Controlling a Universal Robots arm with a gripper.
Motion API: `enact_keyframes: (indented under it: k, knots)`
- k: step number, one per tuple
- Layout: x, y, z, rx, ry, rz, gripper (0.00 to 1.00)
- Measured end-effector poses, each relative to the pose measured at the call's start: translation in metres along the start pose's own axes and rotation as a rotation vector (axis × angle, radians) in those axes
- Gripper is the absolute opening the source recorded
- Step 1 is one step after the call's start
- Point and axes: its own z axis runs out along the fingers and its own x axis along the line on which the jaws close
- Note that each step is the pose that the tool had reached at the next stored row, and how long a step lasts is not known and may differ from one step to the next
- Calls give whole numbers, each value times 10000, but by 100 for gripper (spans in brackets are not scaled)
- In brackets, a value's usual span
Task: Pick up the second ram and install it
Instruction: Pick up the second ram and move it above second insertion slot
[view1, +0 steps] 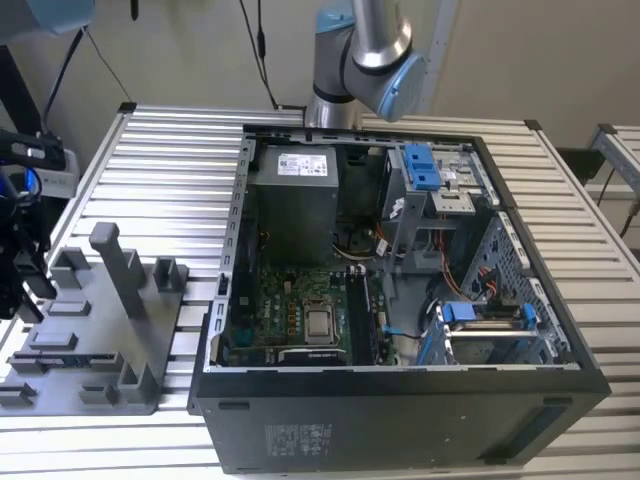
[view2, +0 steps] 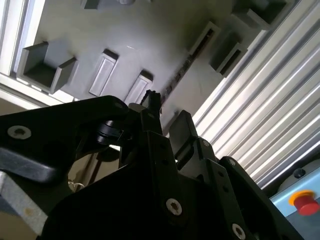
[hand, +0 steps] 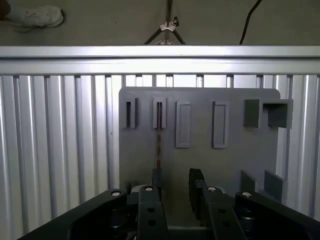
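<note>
First wrist view shows the grey tray (hand: 200, 165) on the slatted worktop (hand: 50, 150), with the ram (hand: 159, 135) standing on edge in one of its slots as a thin dark line. The gripper (hand: 176, 182) hangs over the tray, its fingers (hand: 196, 185) parted and grasping nothing, one of them in line with the ram's near end. An open computer case (view1: 400, 420) lies well to the exterior view's right of the tray

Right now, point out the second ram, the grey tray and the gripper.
second ram (hand: 159, 144): first wrist view, on the strip's thin edge, standing in the tray.
grey tray (hand: 240, 150): first wrist view, on its bare flat base.
gripper (hand: 176, 184): first wrist view, midway between its open fingertips.
</note>
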Motion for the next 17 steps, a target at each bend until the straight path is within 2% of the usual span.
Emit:
enact_keyframes:
  k: [10, 17]
  knots:
    - [69, -4, 182, 37, -2, -4, 36]
    - [89, 3, 307, 47, -1, -11, 36]
